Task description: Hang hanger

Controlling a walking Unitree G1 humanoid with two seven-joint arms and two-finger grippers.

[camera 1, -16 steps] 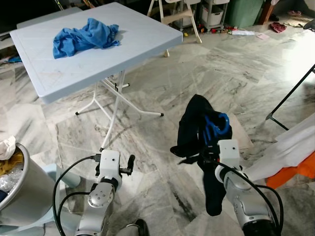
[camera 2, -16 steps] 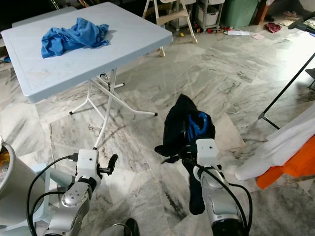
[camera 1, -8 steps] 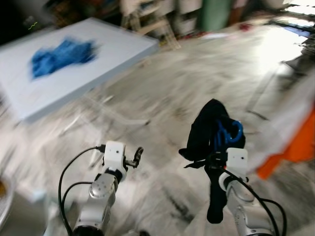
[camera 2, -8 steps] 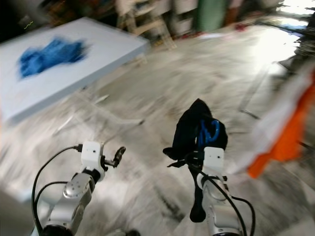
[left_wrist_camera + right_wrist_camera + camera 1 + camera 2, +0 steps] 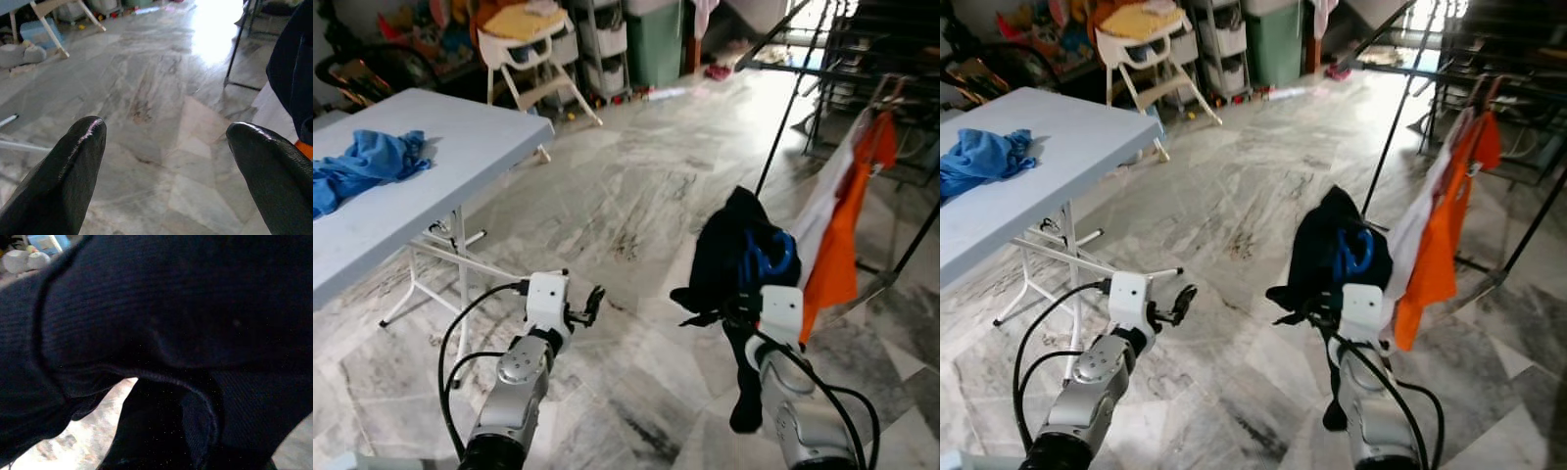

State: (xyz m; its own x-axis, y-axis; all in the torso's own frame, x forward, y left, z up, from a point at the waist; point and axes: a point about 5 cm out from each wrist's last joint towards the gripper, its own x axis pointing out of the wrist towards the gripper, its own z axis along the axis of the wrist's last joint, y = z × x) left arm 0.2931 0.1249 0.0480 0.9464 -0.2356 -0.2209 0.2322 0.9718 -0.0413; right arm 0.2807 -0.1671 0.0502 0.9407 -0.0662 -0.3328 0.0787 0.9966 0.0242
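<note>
Marble floor (image 5: pixel 636 206): grey-veined tiles ran across the whole room.

Folding table (image 5: pixel 460 157): pale blue top on white legs, stood to the robot's left, with a crumpled blue cloth (image 5: pixel 362 166) lying on it.

Drying rack (image 5: pixel 1400 108): black metal poles to the robot's right, with a white garment (image 5: pixel 1420 220) and an orange garment (image 5: pixel 1440 230) hanging side by side from it.

High chair (image 5: pixel 1151 44): white, with a yellow seat, stood at the far wall beside storage drawers (image 5: pixel 607 44) and a green bin (image 5: pixel 656 44).

Dark garment (image 5: pixel 724 259): navy, draped over a blue hanger (image 5: pixel 769 259) and trailing down past the right wrist; it was held up in front of the robot, near the hanging orange garment but apart from it.

Right gripper (image 5: pixel 729 311): raised under the bundle, carrying garment and hanger; its fingers were buried in cloth, so how far they stood open cannot be told.

Left gripper (image 5: pixel 171 161): held out over bare floor, fingers (image 5: pixel 78 156) spread wide, holding nothing.
</note>
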